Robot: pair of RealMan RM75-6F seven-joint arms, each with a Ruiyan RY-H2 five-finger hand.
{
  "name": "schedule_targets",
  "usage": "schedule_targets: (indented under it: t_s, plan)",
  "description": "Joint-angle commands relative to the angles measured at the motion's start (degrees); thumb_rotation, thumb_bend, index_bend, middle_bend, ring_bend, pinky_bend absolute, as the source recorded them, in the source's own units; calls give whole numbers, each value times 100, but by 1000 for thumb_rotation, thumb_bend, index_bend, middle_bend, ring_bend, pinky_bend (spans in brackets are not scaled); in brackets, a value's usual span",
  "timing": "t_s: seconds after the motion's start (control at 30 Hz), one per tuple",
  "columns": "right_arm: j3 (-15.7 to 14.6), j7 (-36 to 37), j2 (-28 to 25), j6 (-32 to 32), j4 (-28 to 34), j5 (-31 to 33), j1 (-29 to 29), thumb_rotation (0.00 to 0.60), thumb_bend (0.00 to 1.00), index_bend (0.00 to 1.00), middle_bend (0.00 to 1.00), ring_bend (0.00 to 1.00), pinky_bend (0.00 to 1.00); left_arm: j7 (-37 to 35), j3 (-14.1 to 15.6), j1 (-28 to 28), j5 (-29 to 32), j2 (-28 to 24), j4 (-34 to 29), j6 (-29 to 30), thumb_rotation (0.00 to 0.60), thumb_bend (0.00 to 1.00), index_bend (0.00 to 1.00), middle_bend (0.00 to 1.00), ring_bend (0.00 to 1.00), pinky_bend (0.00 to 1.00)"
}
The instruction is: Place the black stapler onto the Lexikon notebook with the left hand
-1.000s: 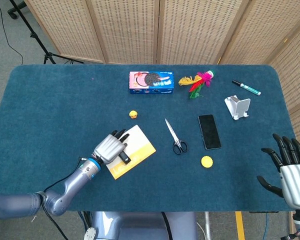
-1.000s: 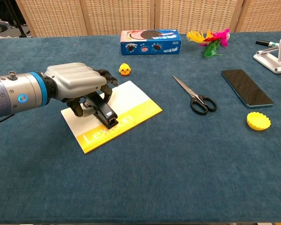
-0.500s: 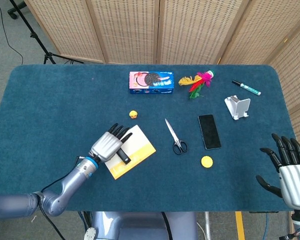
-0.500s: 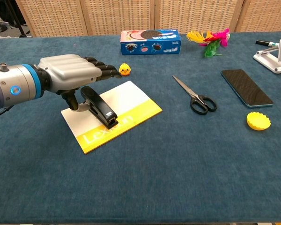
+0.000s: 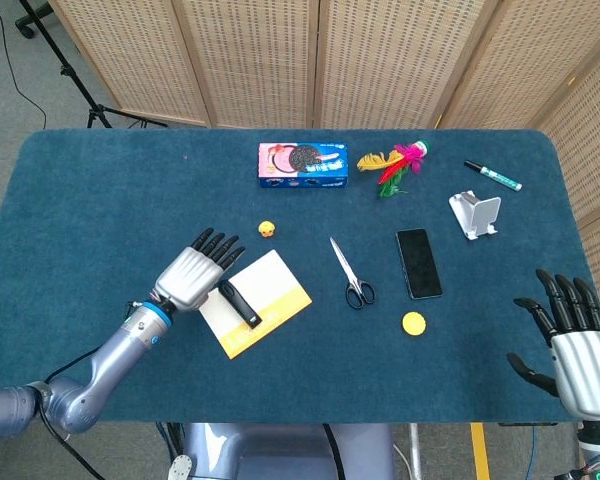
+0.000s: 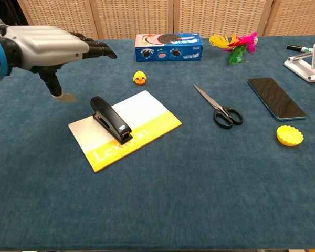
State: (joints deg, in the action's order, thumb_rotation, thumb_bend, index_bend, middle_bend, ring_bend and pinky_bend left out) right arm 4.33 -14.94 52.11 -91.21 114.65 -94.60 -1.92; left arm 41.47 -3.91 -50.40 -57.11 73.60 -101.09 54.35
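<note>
The stapler lies flat on the notebook, across its white part toward the left edge, so the placing looks done. The left hand hangs above and to the left of it, fingers spread and holding nothing, apart from the stapler; likely it is clear so the stapler rests on its own. The right hand hovers off the desk's near right corner, fingers apart and empty, well away since the task does not need it.

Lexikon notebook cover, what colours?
The Lexikon notebook is white with a yellow band along one edge carrying the name; clearest in the chest view.
</note>
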Motion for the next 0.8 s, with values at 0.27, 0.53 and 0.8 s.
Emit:
schedule_targets:
  t_s: [0.27, 0.53, 0.8]
  plan:
    - [-4, -21, 40, 79, 83, -63, -54, 600, 208, 257, 58, 0, 20, -507, 342, 805, -287, -1692, -1420, 732, 600, 68, 0, 0, 0, 0]
    - [17, -48, 102, 185, 188, -101, -141, 600, 208, 257, 57, 0, 20, -494, 747, 1411, -633, -2560, -2394, 1225, 600, 14, 0, 0, 0, 0]
    - [45, -57, 222, 339, 251, -100, -264, 600, 208, 257, 57, 0, 20, -326, 1069, 2040, -1184, -2839, -2902, 1778, 600, 28, 0, 0, 0, 0]
